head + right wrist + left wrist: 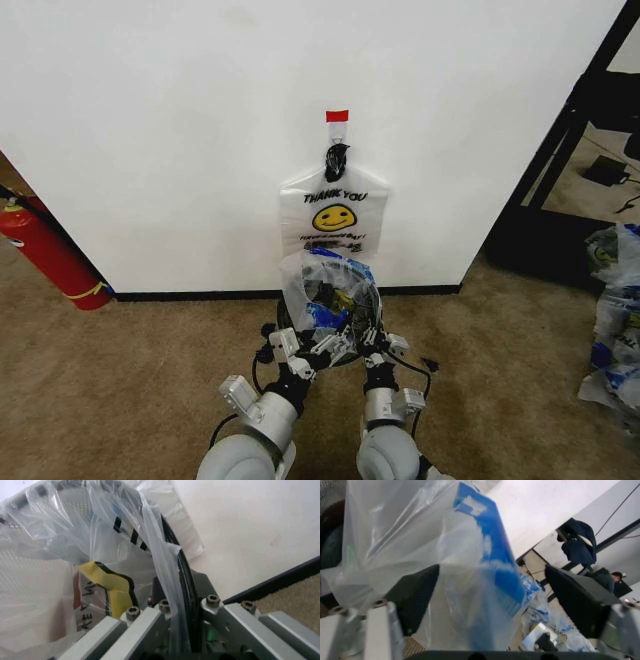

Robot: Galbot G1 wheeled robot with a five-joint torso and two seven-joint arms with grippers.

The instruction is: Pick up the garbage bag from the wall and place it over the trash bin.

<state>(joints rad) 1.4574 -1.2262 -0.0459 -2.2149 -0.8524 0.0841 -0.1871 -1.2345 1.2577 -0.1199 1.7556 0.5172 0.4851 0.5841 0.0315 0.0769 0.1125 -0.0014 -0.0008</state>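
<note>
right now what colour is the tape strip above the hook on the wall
Red, on the tape strip above the hook on the white wall; the head view shows it best.

Red fire extinguisher (45, 252) far left; black rack (585, 130) right.

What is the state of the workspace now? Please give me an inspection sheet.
Surface: brown carpet, bare near the bin.
Job's things: one garbage bag lies over the trash bin; a second bag hangs on the wall hook.
Clutter: pile of bags at the robot's right.
Grippers: left pincer open around the plastic; right pincer shut on the garbage bag at the bin rim.
Cables: black leads beside the wrists.
Surroundings: white wall, fire extinguisher, black frame.
</note>
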